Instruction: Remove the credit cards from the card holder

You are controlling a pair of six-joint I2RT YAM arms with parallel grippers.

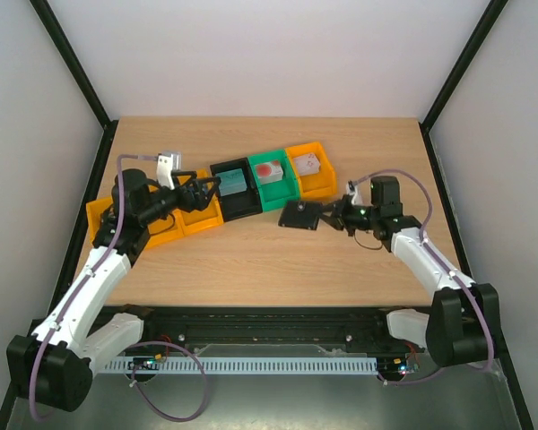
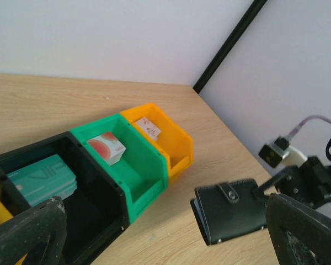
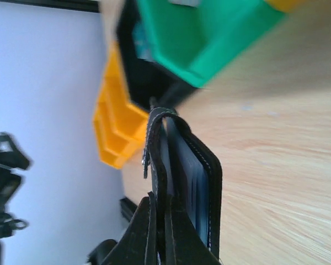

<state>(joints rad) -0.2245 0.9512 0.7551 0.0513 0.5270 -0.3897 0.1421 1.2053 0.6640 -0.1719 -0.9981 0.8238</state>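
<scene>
Left claw (image 1: 206, 190): open; in the left wrist view we see its fingers (image 2: 27, 234) spread to the two lower corners; it hovers over the left part of the bin row, by the black bin (image 1: 236, 204)
Right claw (image 1: 330, 215): closed on the holder's right edge; in its own view the fingers (image 3: 139, 237) pinch the black cover from both sides
Holder (image 1: 302, 215): folded, with the snap tab (image 2: 230, 192) lying over its top face; it sits right of the table's middle, just near of the green bin (image 1: 282, 195) and the right yellow bin (image 1: 321, 184); it is held up clear of the table (image 1: 251, 260)
Pockets (image 3: 192, 185): blue-grey, seen edge-on between the black covers; we cannot tell what they hold
Black bin: holds a teal piece (image 2: 44, 179)
Green bin: holds a white piece with a red mark (image 2: 106, 146), just right of the black bin
Arms: well apart, one on each side of the table
</scene>
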